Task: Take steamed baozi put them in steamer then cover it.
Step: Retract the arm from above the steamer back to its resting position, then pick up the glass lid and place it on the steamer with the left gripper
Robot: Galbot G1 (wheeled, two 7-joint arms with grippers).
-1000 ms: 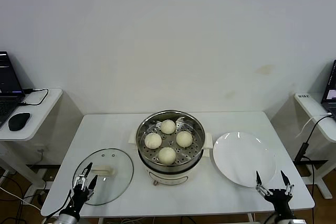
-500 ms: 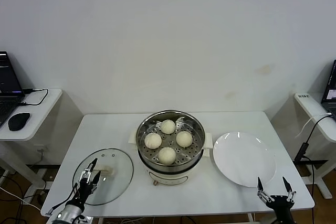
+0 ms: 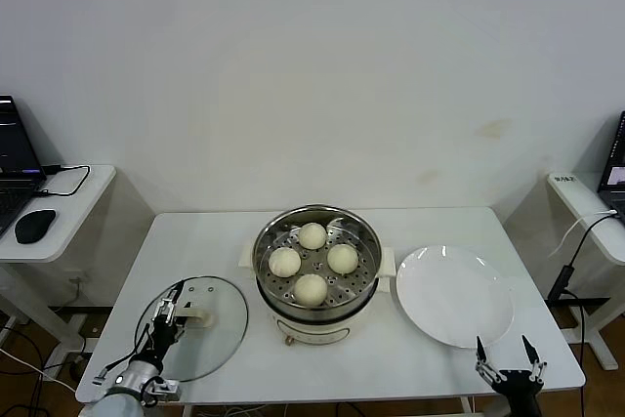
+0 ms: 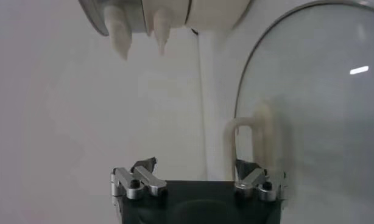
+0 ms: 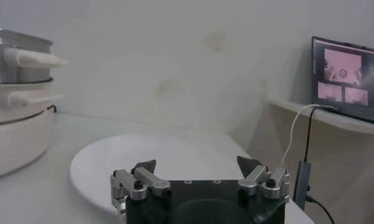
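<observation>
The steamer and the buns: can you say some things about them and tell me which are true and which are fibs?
1. All four steamed baozi sit inside the steamer. True.
2. The cover is on top of the steamer. False: it lies flat on the table, on the robot's left of the steamer.
3. The white plate has a bun on it. False: nothing lies on the plate.
4. The left gripper is over the cover, by its cream handle. True.
5. The right gripper is holding a bun. False: it is open and empty, at the table's near edge by the plate.
</observation>
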